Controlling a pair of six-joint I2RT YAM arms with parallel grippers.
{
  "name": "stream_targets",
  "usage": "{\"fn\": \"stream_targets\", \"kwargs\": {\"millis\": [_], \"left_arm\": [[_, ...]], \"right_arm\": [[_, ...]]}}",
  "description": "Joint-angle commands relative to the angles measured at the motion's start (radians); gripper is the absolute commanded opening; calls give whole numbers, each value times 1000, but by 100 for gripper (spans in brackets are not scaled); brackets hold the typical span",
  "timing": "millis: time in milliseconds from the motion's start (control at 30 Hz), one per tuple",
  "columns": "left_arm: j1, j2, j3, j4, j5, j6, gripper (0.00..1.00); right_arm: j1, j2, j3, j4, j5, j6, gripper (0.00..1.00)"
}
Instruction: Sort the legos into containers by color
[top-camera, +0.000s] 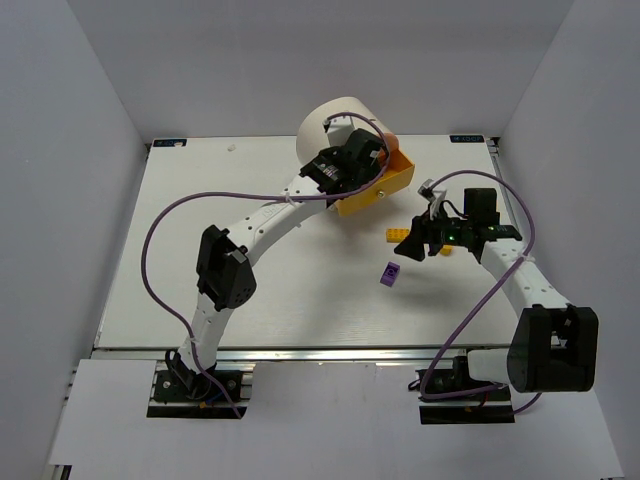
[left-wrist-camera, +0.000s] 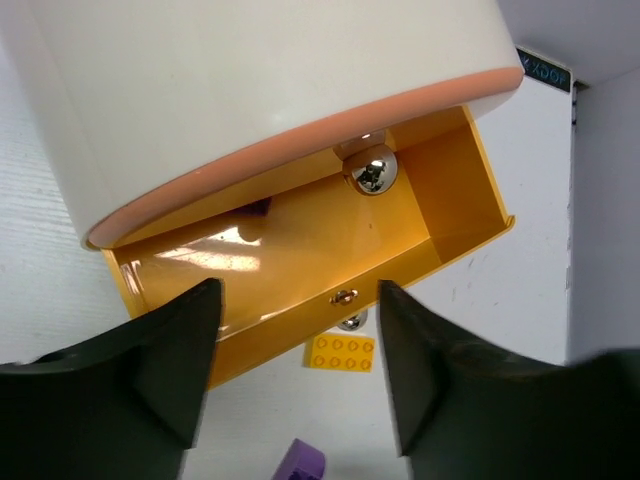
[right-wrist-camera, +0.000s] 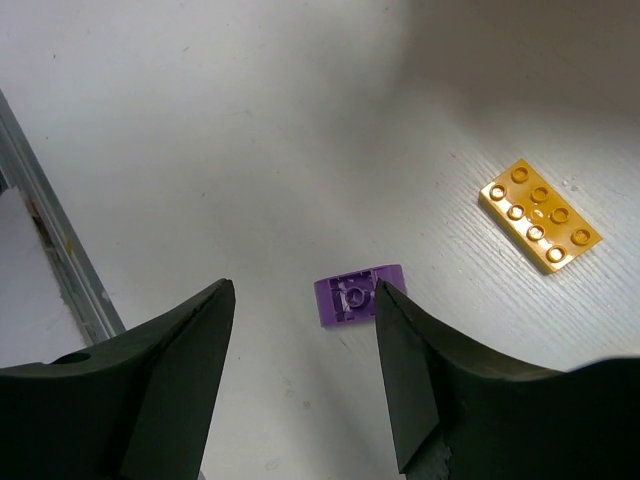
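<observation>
The cream-white drum stands at the back of the table, and its yellow drawer is pulled out. My left gripper is open over the drawer's front wall, with nothing between its fingers. The drawer looks empty, and a metal knob shows above it. A yellow-orange lego lies flat on the table near the drawer. A purple lego lies upside down. My right gripper is open high above the purple lego. No green lego shows.
A small yellow piece lies by the right wrist. The table's metal edge rail runs at the left of the right wrist view. White walls enclose the table on three sides.
</observation>
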Motion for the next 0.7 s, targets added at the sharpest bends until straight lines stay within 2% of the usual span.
{"fn": "stream_targets", "kwargs": {"millis": [0, 33, 67, 100, 133, 167, 233, 267, 300, 333, 367, 433, 467, 533, 567, 667], "left_arm": [[6, -103, -9, 37, -11, 7, 69], [6, -115, -17, 43, -6, 15, 62], [6, -159, -30, 64, 1, 21, 55], [6, -187, -53, 77, 6, 27, 38], [6, -224, -128, 95, 15, 52, 33], [6, -307, -179, 147, 29, 71, 29], [6, -403, -297, 199, 43, 127, 25], [6, -455, -419, 239, 58, 145, 26], [15, -550, -479, 248, 58, 165, 32], [15, -599, -538, 255, 64, 177, 50], [15, -647, -660, 264, 69, 182, 59], [15, -791, -780, 259, 60, 159, 76], [15, -836, -888, 239, 58, 142, 78], [15, -955, -987, 209, 44, 66, 82], [15, -991, -1074, 177, 44, 44, 84], [15, -1118, -1188, 117, 46, -68, 86]], "right_arm": [[2, 8, 54, -48, -68, -128, 63], [1, 11, 56, -72, -94, -191, 63], [-1, 22, 60, -171, -123, -421, 62], [0, 35, 82, -265, -173, -593, 63], [4, 52, 94, -371, -186, -786, 64], [4, 99, 108, -622, -186, -1241, 64], [7, 197, 155, -800, -117, -1592, 65], [10, 228, 178, -845, -97, -1736, 65], [13, 259, 203, -893, -68, -1779, 66], [17, 305, 244, -899, -51, -1806, 67], [25, 319, 260, -902, -33, -1837, 68], [48, 336, 270, -818, 30, -1869, 70], [51, 339, 271, -783, 53, -1880, 72], [68, 356, 274, -712, 118, -1909, 78], [83, 370, 296, -714, 147, -1928, 78], [120, 428, 356, -743, 179, -1958, 79]]}}
